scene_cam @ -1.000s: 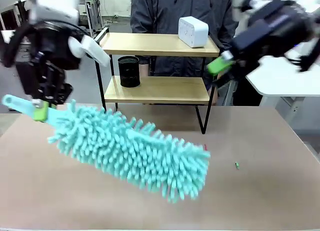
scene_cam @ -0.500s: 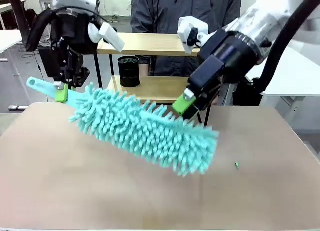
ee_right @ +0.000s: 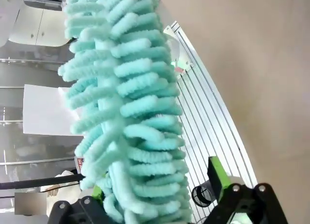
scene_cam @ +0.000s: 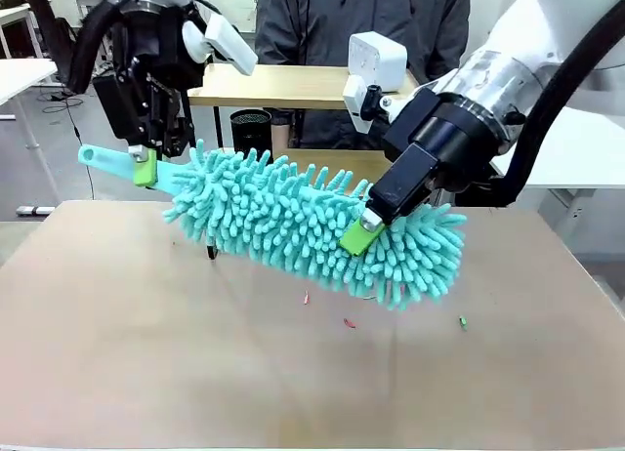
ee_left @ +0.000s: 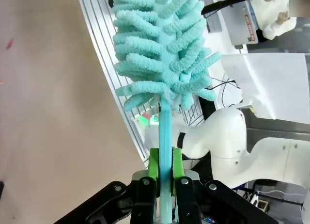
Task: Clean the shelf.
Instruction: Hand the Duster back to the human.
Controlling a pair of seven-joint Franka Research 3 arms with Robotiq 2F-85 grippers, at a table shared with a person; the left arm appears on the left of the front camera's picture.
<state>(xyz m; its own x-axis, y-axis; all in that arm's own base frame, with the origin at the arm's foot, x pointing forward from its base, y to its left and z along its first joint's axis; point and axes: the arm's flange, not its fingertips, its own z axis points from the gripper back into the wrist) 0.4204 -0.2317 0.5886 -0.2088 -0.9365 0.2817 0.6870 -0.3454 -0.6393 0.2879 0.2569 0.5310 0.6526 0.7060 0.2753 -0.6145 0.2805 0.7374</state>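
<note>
A teal fluffy duster (scene_cam: 303,226) hangs slanted above the brown table, its head low on the right. My left gripper (scene_cam: 145,163) is shut on its flat handle at the upper left, and the left wrist view shows the green pads (ee_left: 154,162) clamped on the handle (ee_left: 165,132). My right gripper (scene_cam: 363,231) is open around the duster's head. In the right wrist view the head (ee_right: 126,103) lies against one finger, with a gap to the other finger (ee_right: 218,173). The shelf (scene_cam: 283,85) stands behind the duster, its lower board mostly hidden.
A white box (scene_cam: 376,59) sits on the shelf's top board and a black mesh cup (scene_cam: 252,127) on the lower one. A person stands behind the shelf. Small red bits (scene_cam: 349,323) and a green bit (scene_cam: 463,322) lie on the table (scene_cam: 117,353).
My left arm raised the duster and carried it toward the shelf. My right gripper came down from the upper right onto the duster's head. Small red bits now lie on the table.
</note>
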